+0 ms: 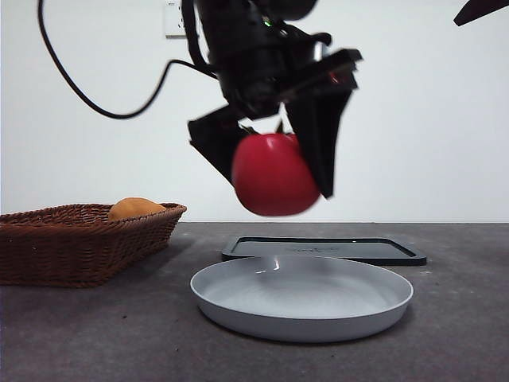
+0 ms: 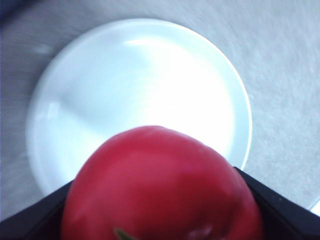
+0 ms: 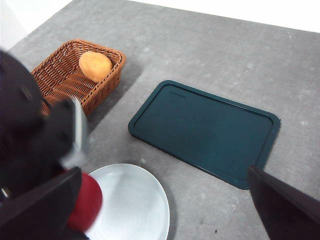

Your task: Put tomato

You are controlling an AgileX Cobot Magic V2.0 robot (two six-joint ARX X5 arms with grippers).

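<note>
Below the left tool (image 1: 274, 159), clear air separates it from the white plate (image 1: 302, 306), whose rim lies just in front of the dark tray (image 1: 322, 249) on the grey surface (image 1: 461, 318). Its jaws are clamped on the tomato (image 1: 273, 177), held aloft over the plate. The right wrist view shows the right tool (image 3: 160, 220), jaws spread wide and holding nothing, plus the whole tray and the wicker basket (image 3: 60, 80) with its orange fruit (image 3: 95, 66) off to the side.

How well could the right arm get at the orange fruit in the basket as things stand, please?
Probably not easily: the left gripper, holding the tomato above the plate, stands between the waiting right gripper and the orange fruit in the basket.
</note>
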